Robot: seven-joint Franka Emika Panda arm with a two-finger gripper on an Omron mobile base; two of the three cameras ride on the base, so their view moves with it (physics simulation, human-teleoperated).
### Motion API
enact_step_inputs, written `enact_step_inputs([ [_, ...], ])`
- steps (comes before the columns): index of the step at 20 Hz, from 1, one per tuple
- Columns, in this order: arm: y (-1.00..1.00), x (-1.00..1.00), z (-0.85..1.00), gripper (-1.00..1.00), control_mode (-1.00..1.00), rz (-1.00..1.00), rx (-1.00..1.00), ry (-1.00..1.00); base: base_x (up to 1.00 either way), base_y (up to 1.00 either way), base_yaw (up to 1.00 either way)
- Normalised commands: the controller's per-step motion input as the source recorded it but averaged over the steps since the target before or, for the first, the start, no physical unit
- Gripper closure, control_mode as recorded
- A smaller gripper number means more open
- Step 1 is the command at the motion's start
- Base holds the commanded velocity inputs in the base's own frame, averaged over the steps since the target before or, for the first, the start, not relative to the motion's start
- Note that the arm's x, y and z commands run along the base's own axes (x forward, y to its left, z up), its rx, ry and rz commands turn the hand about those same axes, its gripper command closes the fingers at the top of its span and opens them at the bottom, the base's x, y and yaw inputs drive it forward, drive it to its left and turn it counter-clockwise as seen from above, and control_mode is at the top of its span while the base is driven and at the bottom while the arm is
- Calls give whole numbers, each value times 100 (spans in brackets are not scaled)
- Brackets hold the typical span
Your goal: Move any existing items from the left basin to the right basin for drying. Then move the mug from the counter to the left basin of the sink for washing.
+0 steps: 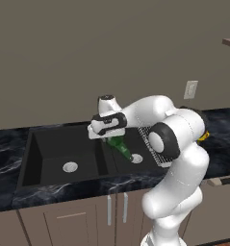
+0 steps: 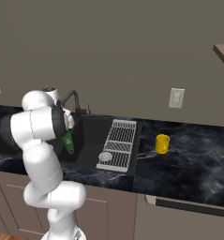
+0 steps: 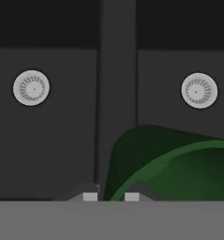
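No readable text, labels or signs anywhere.

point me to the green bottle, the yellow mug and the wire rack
green bottle (image 1: 120, 146): left base view, on its rounded body below the claw.
yellow mug (image 2: 162, 143): right base view, on its side wall.
wire rack (image 2: 119, 140): right base view, on its middle bars.

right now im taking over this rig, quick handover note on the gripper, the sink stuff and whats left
Gripper: shut on the glossy dark-green bottle, held in the air above the narrower matte-black right basin, just past the sink divider.
Wider left basin: nothing in it but its silver drain.
Small bright-yellow mug: upright on the black marble counter, right of the grey wire rack.
Done: bottle lifted out of the left basin.
Left: set bottle down in right basin, then carry mug to left basin.
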Motion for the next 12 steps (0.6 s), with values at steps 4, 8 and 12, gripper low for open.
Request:
enact_step_inputs([
  [4,-70,0,0,100,-100,0,10,0,0,0,0],
  [8,-68,0,0,100,-100,0,8,-1,0,0,0],
  [12,-63,-3,1,100,-100,0,8,-1,0,0,0],
])
